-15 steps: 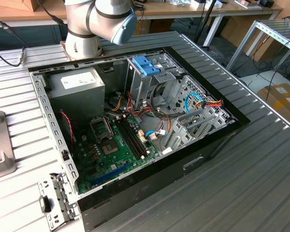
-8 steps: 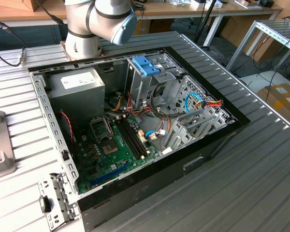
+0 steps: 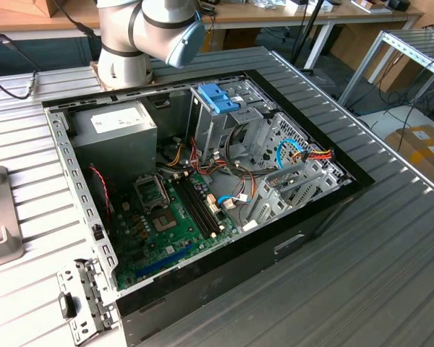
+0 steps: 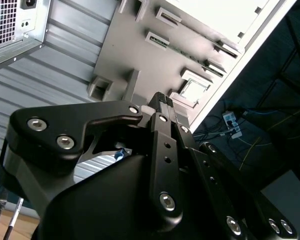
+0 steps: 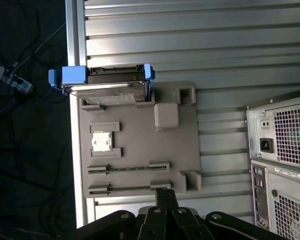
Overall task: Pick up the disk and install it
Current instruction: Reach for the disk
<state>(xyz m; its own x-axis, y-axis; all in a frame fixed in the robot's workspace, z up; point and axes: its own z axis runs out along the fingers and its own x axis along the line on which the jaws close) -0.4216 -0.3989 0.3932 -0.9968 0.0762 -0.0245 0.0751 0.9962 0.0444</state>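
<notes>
The disk (image 5: 107, 86) is not in the computer yet. In the first wrist view it sits in the end slot of a grey holder plate (image 5: 140, 150), with its bright blue rails at both sides and its silver-grey body between them, and it seems to stand on its edge. The holder plate lies on the ribbed metal table (image 5: 190, 40), right at the table's border, and it carries also a small silver square chip (image 5: 101, 142) and a thin green board (image 5: 127, 169) in a narrow slot. The gripper (image 5: 165, 194) hangs over the opposite end of this plate, well apart from the disk; its two fingertips are pressed together and nothing is between them. Near the plate is the rear of the computer case (image 5: 282, 150), with a power socket and vent grids. In the exterior view the case lies open on the table. Inside it are the grey power supply (image 3: 116, 141) with a white label (image 3: 112, 121) of dark print, the green motherboard (image 3: 173, 224), and a blue clip (image 3: 220, 97) on the metal drive cage (image 3: 246, 134). The robot arm (image 3: 141, 32) rises behind the case.
</notes>
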